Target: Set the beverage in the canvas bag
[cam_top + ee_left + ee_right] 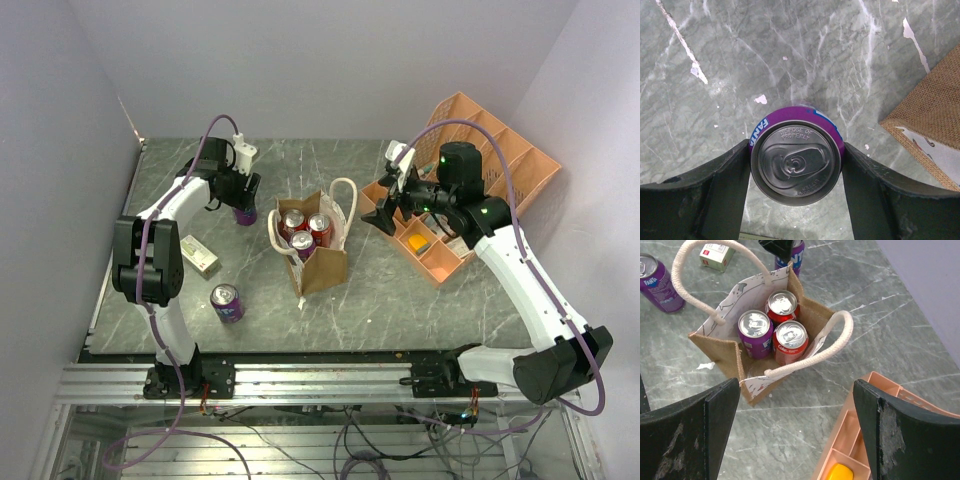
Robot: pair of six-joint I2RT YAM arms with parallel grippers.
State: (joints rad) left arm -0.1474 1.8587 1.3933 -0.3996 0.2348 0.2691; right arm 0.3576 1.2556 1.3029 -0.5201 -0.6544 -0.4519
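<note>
My left gripper (243, 195) is shut on an upright purple Fanta can (245, 213), one finger against each side of it in the left wrist view (796, 170). The can (797, 160) stands on the table just left of the canvas bag (318, 262), whose corner shows at the right of that view (935, 115). The tan bag (725, 347) stands open with cream handles and holds two red cola cans (781, 305) and one purple can (755, 330). My right gripper (385, 205) is open and empty (795, 430), above the table to the right of the bag.
A second purple Fanta can (227, 302) stands near the front left. A small box (200, 256) lies left of the bag. The orange plastic organizer (480, 170) sits at the right, with a yellow item (840, 472) in one compartment. Walls close in on both sides.
</note>
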